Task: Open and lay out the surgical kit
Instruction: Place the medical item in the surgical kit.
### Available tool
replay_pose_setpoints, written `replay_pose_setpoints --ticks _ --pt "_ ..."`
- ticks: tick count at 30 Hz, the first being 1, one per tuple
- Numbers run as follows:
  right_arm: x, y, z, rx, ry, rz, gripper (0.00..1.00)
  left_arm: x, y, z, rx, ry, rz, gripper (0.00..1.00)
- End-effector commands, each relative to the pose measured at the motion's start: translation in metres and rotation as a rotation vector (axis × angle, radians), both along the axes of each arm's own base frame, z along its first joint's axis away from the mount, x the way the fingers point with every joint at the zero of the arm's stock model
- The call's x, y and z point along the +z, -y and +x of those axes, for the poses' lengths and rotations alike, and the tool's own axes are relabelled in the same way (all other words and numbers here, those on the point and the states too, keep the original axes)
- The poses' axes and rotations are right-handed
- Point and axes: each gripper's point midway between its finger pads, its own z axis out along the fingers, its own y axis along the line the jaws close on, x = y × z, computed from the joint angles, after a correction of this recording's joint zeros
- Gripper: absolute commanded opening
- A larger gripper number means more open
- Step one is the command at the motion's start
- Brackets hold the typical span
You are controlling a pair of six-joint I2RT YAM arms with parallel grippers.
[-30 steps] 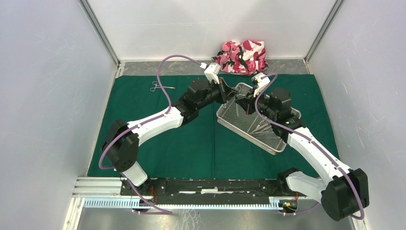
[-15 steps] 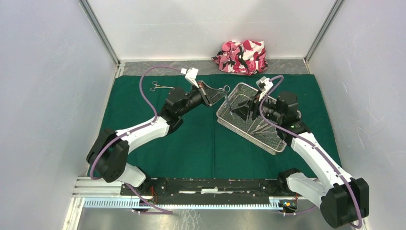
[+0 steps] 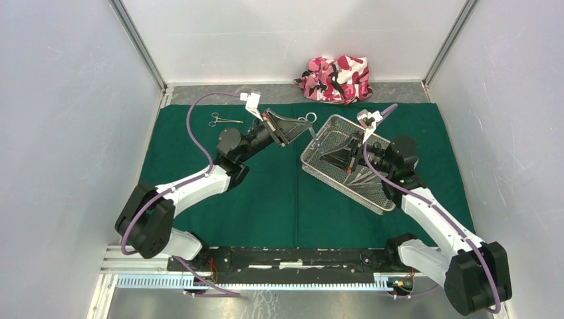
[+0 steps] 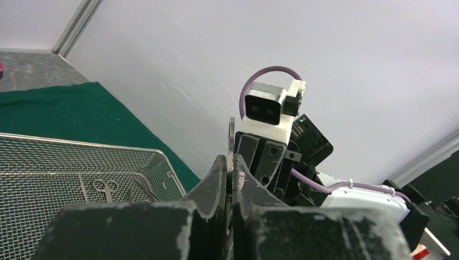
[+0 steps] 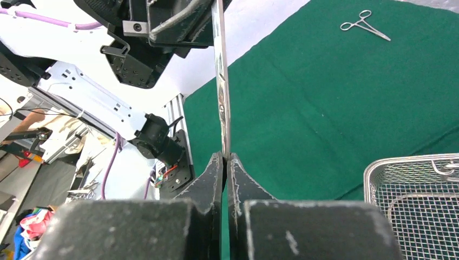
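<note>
Surgical kit tray (image 3: 380, 198) is being emptied; left hand (image 3: 299, 126) is gripping ringed forceps (image 3: 310, 119) beside the tray, needing lowering onto the drape (image 3: 266, 199); right hand (image 5: 224, 158) is pinching the other end of the same forceps.

- You have no text, label, brand, number or sign that can be read in any view
- Dark specks on the ringed forceps (image 5: 221, 103) in the right gripper (image 5: 224, 158) are too blurred to read

The overhead camera looked down from six o'clock; wrist cameras faced each other closely, sharing the rectangular silver wire-mesh tray (image 4: 81, 157).
</note>
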Motion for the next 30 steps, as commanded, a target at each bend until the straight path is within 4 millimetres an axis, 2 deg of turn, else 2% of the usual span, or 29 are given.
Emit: replay_pose_setpoints --ticks 1,2,3,4,5,7,10,14,16,28,30 --pt "0.021 -0.002 0.002 0.005 0.064 0.037 0.00 0.017 -0.002 -0.008 -0.032 -0.025 -0.028 0.06" --pt "0.020 0.000 0.007 -0.026 0.069 0.017 0.00 0.006 -0.003 0.004 0.027 -0.102 0.029 0.28" --pt "0.017 0.001 0.014 -0.069 0.077 -0.017 0.00 -0.012 -0.006 0.016 0.101 -0.194 0.110 0.55" --pt "0.016 0.002 0.017 -0.100 0.085 -0.043 0.00 -0.012 -0.011 0.026 0.185 -0.229 0.140 0.81" --pt "0.015 0.001 0.021 -0.131 0.092 -0.067 0.00 -0.037 -0.016 0.032 0.251 -0.326 0.233 0.87" --pt "0.016 -0.003 0.024 -0.161 0.104 -0.088 0.00 -0.047 -0.020 0.034 0.313 -0.390 0.269 0.89" --pt "0.011 -0.005 0.033 -0.218 0.105 -0.136 0.00 -0.053 -0.016 0.030 0.370 -0.440 0.301 0.85" --pt "0.006 -0.008 0.038 -0.258 0.106 -0.187 0.00 -0.054 -0.016 0.026 0.463 -0.440 0.335 0.69" --pt "0.008 -0.008 0.040 -0.282 0.116 -0.199 0.00 -0.052 -0.018 0.026 0.488 -0.436 0.327 0.60" --pt "0.007 -0.022 0.038 -0.283 0.126 -0.227 0.00 -0.029 -0.021 0.024 0.533 -0.340 0.288 0.33" --pt "0.008 -0.026 0.038 -0.277 0.128 -0.225 0.00 -0.028 -0.021 0.025 0.535 -0.340 0.280 0.20"
